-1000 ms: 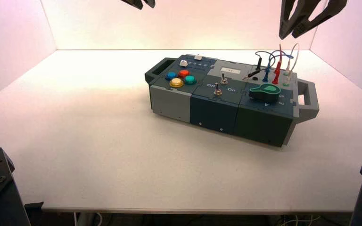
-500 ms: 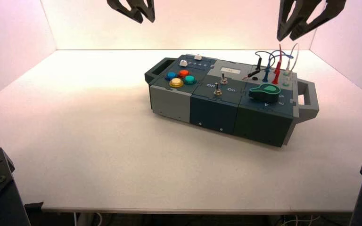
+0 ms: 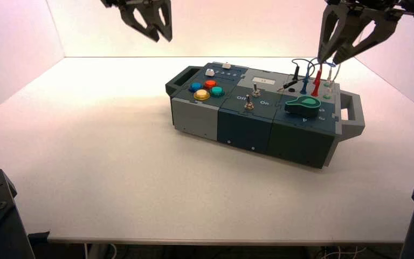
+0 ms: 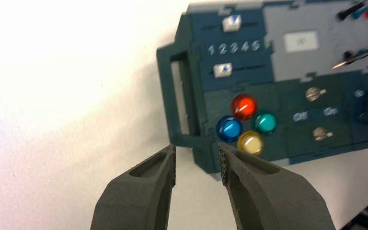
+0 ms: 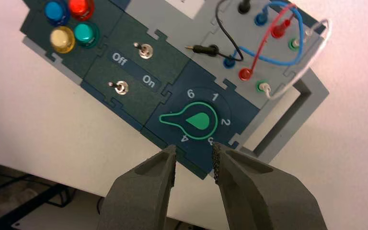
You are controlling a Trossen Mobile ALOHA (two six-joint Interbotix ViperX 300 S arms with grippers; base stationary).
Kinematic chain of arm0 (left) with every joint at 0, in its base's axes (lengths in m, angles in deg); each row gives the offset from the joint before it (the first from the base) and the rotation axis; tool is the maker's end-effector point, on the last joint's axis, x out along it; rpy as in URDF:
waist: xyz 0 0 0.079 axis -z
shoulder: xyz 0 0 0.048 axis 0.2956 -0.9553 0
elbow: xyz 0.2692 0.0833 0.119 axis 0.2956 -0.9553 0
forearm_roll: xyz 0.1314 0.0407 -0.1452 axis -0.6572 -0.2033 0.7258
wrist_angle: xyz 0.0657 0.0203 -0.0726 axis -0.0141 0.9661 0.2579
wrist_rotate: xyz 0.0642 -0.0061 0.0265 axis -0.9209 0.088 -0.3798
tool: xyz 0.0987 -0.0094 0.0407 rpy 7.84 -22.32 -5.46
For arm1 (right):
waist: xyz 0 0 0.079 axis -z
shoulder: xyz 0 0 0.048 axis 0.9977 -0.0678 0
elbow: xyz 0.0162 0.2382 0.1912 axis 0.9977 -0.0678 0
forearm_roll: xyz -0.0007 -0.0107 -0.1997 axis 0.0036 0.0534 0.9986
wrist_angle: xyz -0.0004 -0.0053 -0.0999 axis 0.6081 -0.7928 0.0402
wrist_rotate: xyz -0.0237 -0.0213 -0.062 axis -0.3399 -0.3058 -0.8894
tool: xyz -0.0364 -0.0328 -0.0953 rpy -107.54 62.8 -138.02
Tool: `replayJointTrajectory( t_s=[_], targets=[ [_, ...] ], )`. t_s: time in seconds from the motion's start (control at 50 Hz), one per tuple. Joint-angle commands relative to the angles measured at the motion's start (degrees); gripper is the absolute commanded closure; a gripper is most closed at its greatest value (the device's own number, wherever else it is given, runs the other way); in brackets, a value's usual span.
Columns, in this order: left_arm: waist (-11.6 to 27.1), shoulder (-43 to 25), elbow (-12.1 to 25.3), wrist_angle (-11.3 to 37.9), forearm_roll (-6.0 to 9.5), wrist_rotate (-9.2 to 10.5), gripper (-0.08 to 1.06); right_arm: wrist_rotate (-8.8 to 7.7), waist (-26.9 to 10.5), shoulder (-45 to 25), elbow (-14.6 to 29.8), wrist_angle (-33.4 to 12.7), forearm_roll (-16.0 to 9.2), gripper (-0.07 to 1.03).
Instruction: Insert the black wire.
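The black wire has one plug standing in a socket at the box's back [image 3: 296, 70] [image 5: 243, 6]. Its other plug [image 3: 289, 84] [image 5: 206, 48] lies loose on the grey wire panel with its bare metal pin free, and it also shows in the left wrist view [image 4: 362, 56]. My right gripper [image 3: 330, 59] [image 5: 194, 163] is open and empty, hanging above and just behind the wire panel. My left gripper [image 3: 160, 39] [image 4: 197, 158] is open and empty, high above the table behind the box's left end.
The box [image 3: 248, 121] stands turned, with handles at both ends. It bears four coloured buttons [image 3: 206, 89], two toggle switches [image 5: 132, 69], a green knob [image 5: 191, 120], two sliders [image 4: 227, 45], and red [image 3: 316, 83], blue [image 3: 304, 85] and white [image 3: 329, 81] leads crowding the black plug.
Both grippers have come down into view. The right gripper has dropped towards the wire panel. The box and the wires have not moved.
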Motion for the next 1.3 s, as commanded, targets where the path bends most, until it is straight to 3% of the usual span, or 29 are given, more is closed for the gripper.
replayJointTrajectory(
  t_s=[0.02, 0.32, 0.6, 0.74, 0.82, 0.94, 1.0, 1.08, 1.2, 1.3],
  targets=[
    [-0.7, -1.8, 3.5, 1.1, -0.09, -0.97, 0.49, 1.49, 1.1, 0.6, 0.1, 0.0, -0.3, 0.55],
    [-0.6, -8.3, 8.5, 4.7, 0.00, -1.93, 0.49, 4.13, 4.0, 1.2, -3.2, -0.5, -0.3, 0.55],
    [-0.4, -10.9, 11.0, 6.4, 0.44, -1.93, 0.49, 4.13, 8.3, 1.1, -3.3, -1.6, 0.5, 0.55],
    [0.1, -12.0, 11.9, 6.9, 0.53, -1.93, 0.50, 3.16, 9.1, 0.4, -3.1, -2.4, 1.3, 0.56],
    [0.3, -12.9, 12.4, 7.3, 0.53, -1.85, 0.50, 2.90, 9.1, -1.0, -2.7, -2.7, 1.4, 0.58],
    [0.5, -14.2, 13.4, 8.4, 0.53, -1.85, 0.51, 2.90, 9.1, -3.8, -2.5, -2.8, 1.3, 0.76],
    [0.8, -14.7, 14.1, 9.1, 0.53, -1.93, 0.54, 2.90, 9.1, -5.4, -2.4, -2.7, 1.4, 0.93],
    [1.4, -15.3, 15.3, 9.6, 0.53, -2.20, 0.63, 2.81, 9.1, -6.9, -2.2, -2.3, 1.4, 0.95],
    [1.6, -16.9, 17.1, 10.0, 0.53, -3.08, 0.90, 2.55, 9.1, -8.3, -1.8, -1.7, 1.3, 0.98],
    [1.7, -18.7, 19.0, 11.1, 0.53, -3.34, 0.98, 2.55, 9.1, -8.8, -1.6, -1.4, 1.3, 0.98]
  ],
)
